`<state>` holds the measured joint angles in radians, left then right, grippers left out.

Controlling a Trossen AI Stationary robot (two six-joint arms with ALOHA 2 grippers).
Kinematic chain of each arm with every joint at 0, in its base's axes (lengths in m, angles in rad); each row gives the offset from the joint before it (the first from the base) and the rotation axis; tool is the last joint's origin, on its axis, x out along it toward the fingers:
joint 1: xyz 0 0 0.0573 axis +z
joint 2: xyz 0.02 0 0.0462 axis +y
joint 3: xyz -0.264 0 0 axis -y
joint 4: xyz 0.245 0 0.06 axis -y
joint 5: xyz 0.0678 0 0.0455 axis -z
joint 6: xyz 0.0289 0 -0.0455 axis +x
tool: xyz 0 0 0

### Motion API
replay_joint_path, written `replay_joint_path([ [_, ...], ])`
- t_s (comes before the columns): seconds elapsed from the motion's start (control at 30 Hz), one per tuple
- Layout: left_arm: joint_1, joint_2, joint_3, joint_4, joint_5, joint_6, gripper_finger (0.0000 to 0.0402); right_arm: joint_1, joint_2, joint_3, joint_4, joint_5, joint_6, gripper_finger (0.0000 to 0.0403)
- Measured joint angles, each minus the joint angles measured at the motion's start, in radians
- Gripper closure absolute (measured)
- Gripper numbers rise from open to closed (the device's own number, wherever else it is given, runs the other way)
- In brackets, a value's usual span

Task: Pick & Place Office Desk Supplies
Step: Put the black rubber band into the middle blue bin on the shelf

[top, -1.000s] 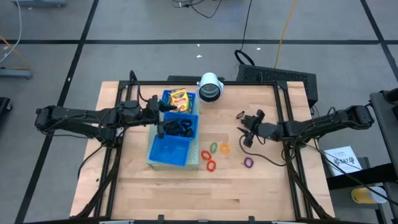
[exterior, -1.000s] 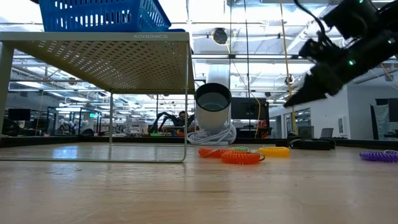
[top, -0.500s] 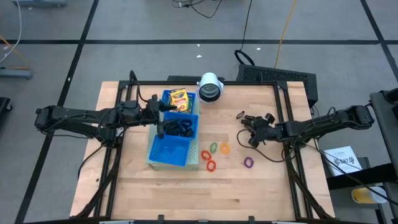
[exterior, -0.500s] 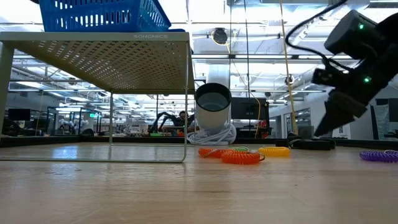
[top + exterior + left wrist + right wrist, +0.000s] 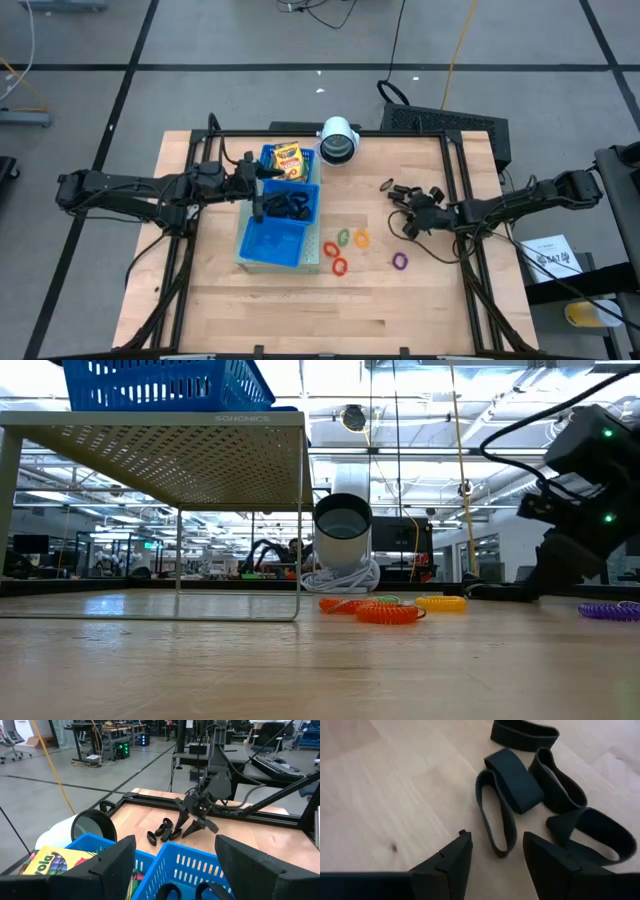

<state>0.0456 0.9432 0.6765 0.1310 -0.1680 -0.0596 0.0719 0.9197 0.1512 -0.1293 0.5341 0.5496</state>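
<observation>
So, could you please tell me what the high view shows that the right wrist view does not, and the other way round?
Only the high view shows the blue three-compartment plastic tray with the yellow-and-green crayon boxes, the thin coloured rings, the white round cylinder and the left gripper over the tray. Only the right wrist view shows the small black fabric loops as separate folded bands, one lying just ahead of the right gripper. Both share the wooden table, those loops and the right gripper, its jaws apart.

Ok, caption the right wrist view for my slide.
Right gripper, jaws apart, poised over loose black fabric loops on the wooden table.
</observation>
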Motion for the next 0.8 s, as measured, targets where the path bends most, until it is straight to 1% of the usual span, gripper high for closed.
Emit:
replay_joint_path([
  [0.1, 0.0, 0.0, 0.0, 0.0, 0.0, -0.001, 0.0119, 0.0, 0.002, -0.045, 0.071, 0.002, 0.022, 0.0241],
  [0.2, 0.0, 0.0, 0.0, 0.0, 0.0, -0.001, 0.0119, -0.001, 0.003, -0.062, 0.113, -0.005, -0.004, 0.0264],
  [0.3, 0.0, 0.0, 0.0, 0.0, 0.0, -0.002, 0.0119, -0.001, 0.003, -0.065, 0.122, -0.01, -0.038, 0.0303],
  [0.47, 0.0, 0.0, 0.0, 0.0, 0.0, -0.002, 0.0119, 0.0, 0.003, -0.066, 0.135, -0.011, -0.055, 0.0385],
  [0.5, 0.0, 0.0, 0.0, 0.0, 0.0, -0.002, 0.0119, 0.0, 0.003, -0.066, 0.149, -0.011, -0.071, 0.0393],
  [0.63, 0.0, 0.0, 0.0, 0.0, 0.0, -0.002, 0.0119, -0.001, 0.005, -0.07, 0.264, -0.02, -0.142, 0.0389],
  [0.8, 0.0, 0.0, 0.0, 0.005, 0.0, -0.006, 0.0119, 0.0, 0.005, -0.065, 0.588, -0.035, -0.302, 0.0398],
])
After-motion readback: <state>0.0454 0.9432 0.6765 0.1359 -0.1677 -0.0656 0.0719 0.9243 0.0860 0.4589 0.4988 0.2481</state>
